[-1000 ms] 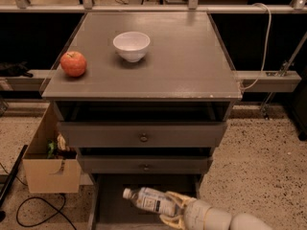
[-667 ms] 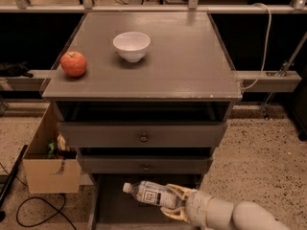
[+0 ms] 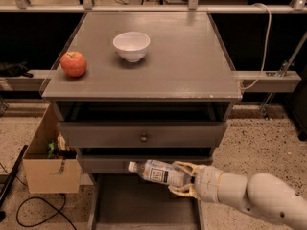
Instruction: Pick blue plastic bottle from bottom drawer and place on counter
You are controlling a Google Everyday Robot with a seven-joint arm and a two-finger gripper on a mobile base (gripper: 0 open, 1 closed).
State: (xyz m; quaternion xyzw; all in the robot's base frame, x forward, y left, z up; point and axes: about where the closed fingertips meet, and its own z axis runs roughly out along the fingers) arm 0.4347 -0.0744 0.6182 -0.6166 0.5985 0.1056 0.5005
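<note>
Blue plastic bottle gripped over the open bottom drawer.

Bottle lies almost level at 6 o'clock of the scene, white cap pointing to 9 o'clock, label facing out. The gripper is clamped on its base end, tan fingers closed around it (one above, one below), and the white arm enters from 4 o'clock. The drawer's dark floor shows beneath the bottle, and the lower knobbed drawer is just behind it. On the counter, toward 12 o'clock, stand a white bowl and, at its 8 o'clock, a red apple. A cardboard box sits at the cabinet's 9 o'clock.
</note>
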